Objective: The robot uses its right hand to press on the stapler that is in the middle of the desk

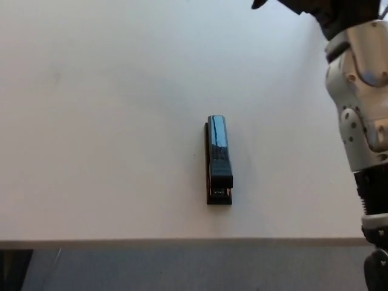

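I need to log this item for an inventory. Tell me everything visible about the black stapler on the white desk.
The black glossy stapler looks like plastic, long and narrow, with a flat base under a top arm that reflects blue light. It lies closed and flat on the white desk, lengthwise pointing away from the near edge, about mid-desk. Nothing but the desk touches it.

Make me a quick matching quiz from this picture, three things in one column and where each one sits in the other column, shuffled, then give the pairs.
Things:
1. stapler
2. right arm
3. floor

Places:
A. below the near edge of the desk
B. right side of the picture, above the desk
C. lying in the middle of the desk, nothing touching it

Pairs: 1-C, 2-B, 3-A
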Motion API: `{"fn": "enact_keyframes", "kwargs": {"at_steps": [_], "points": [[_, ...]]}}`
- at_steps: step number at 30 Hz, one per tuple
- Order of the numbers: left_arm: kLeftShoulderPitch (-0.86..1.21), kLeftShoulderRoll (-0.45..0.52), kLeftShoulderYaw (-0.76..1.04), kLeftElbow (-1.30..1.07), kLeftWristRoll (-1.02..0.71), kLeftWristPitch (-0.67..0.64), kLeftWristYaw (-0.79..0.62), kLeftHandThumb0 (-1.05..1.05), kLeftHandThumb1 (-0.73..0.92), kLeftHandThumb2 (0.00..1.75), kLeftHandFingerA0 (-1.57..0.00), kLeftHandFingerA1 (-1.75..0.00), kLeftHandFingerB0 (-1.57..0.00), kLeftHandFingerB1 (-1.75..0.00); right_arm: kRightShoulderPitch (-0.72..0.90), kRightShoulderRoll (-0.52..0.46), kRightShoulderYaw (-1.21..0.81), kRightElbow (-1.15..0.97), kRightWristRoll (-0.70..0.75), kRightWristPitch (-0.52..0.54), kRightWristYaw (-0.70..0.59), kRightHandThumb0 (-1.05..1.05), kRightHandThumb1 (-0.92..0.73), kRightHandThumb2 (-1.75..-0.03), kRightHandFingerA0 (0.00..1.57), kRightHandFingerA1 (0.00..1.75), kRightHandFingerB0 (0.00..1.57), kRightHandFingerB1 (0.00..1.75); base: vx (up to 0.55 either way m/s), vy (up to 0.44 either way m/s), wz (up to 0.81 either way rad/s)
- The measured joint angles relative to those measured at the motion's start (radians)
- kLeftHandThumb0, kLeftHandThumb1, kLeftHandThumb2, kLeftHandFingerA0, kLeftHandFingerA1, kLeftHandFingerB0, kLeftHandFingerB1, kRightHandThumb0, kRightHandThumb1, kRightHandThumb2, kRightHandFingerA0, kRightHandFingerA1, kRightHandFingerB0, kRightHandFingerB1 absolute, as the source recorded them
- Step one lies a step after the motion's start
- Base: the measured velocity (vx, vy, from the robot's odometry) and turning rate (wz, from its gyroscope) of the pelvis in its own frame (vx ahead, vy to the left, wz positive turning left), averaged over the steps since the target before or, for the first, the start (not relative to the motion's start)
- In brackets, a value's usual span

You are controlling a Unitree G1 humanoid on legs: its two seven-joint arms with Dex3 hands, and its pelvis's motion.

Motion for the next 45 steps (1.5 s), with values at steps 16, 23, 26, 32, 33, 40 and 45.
{"fn": "enact_keyframes", "kwargs": {"at_steps": [16, 23, 26, 32, 33, 40, 45], "points": [[0.002, 0.0, -0.01, -0.022, 0.0, 0.0, -0.014, -0.69, 0.66, 1.06, -0.07, -0.51, -0.02, -0.47, -0.062, 0.176, 0.02, 0.54, -0.052, -0.036, 0.002, -0.15, -0.74, -0.82, 1.04, 1.49, 0.73, 1.3, 0.0, 0.0, 0.0], [0.003, 0.004, -0.023, -0.029, 0.001, -0.014, -0.019, -0.65, 0.92, 0.7, -0.11, -0.41, -0.07, -0.35, -0.058, 0.243, 0.0, 0.75, -0.083, -0.104, -0.006, -0.17, -0.79, -0.7, 1.06, 1.43, 0.78, 1.18, 0.0, 0.0, 0.0], [0.003, 0.006, -0.026, -0.028, 0.001, -0.017, -0.019, -0.64, 0.92, 0.7, -0.08, -0.4, -0.06, -0.35, -0.056, 0.245, 0.009, 0.793, -0.107, -0.119, -0.023, -0.21, -0.78, -0.68, 0.98, 1.49, 0.75, 1.21, 0.0, 0.0, 0.0], [-0.003, 0.006, -0.032, -0.027, 0.001, -0.021, -0.016, -0.63, 0.92, 0.69, -0.1, -0.42, -0.07, -0.37, -0.03, 0.245, 0.013, 0.839, -0.135, -0.129, -0.046, -0.17, -0.79, -0.73, 1.01, 1.48, 0.77, 1.26, 0.0, 0.0, 0.0], [-0.003, 0.006, -0.032, -0.028, 0.001, -0.022, -0.015, -0.64, 0.92, 0.7, -0.11, -0.42, -0.07, -0.37, -0.021, 0.243, 0.011, 0.842, -0.139, -0.128, -0.048, -0.14, -0.78, -0.71, 1.03, 1.42, 0.78, 1.21, 0.0, 0.0, 0.0], [-0.014, 0.006, -0.036, -0.015, 0.001, -0.025, -0.015, -0.71, 0.66, 1.05, 0.0, -0.47, -0.05, -0.43, 0.036, 0.237, -0.025, 0.852, -0.145, -0.153, -0.051, -0.14, -0.76, -0.75, 1.02, 1.53, 0.75, 1.34, 0.0, 0.0, 0.0], [-0.012, 0.007, -0.043, -0.015, 0.001, -0.025, -0.014, -0.66, 0.67, 1.07, -0.01, -0.48, -0.02, -0.44, 0.063, 0.235, -0.044, 0.855, -0.147, -0.18, -0.052, -0.17, -0.79, -0.73, 0.99, 1.5, 0.74, 1.24, 0.0, 0.0, 0.0]]}}
